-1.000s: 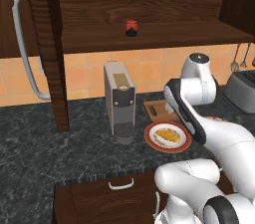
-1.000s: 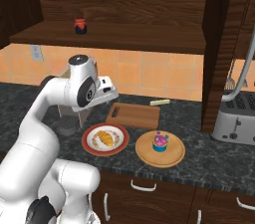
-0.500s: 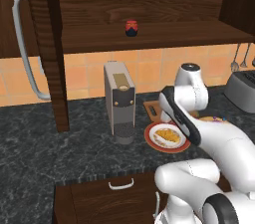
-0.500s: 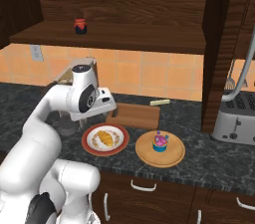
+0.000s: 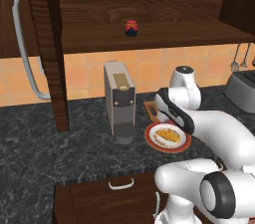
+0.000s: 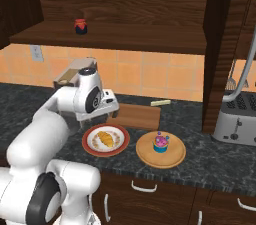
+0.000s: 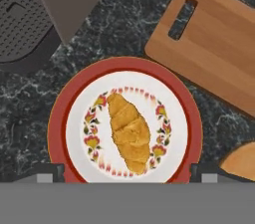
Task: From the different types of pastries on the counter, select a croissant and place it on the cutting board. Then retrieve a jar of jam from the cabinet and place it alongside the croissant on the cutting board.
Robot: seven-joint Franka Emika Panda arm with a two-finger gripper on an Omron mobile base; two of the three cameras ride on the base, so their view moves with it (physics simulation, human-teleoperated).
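The claw (image 6: 102,115) hangs above the red-rimmed plate (image 7: 57,113), pointing down at it; its fingertips (image 7: 50,172) stand wide apart at either side of the plate in the hand view, with nothing between them. The croissant (image 7: 129,132) lies in the middle of the plate, untouched, inside a ring of small flower patterns. Just beyond the plate the cutting board (image 7: 219,54) rests bare on the dark speckled counter (image 7: 124,29), its dark slot at the end nearer the coffee machine (image 5: 119,99). That grey machine stands beside the plate, on the arm's left. On the other side of the plate, a round light wooden board (image 6: 146,152) carries the pink-frosted cupcake (image 6: 160,143) in its blue wrapper. Farther right a silver toaster (image 6: 235,117) sits against the tiled wall. Above, the jar of jam (image 5: 131,28) stands upright on the shelf of the cabinet (image 5: 164,39), whose door (image 5: 47,44) is swung open with its grey bar handle (image 5: 22,44) showing.
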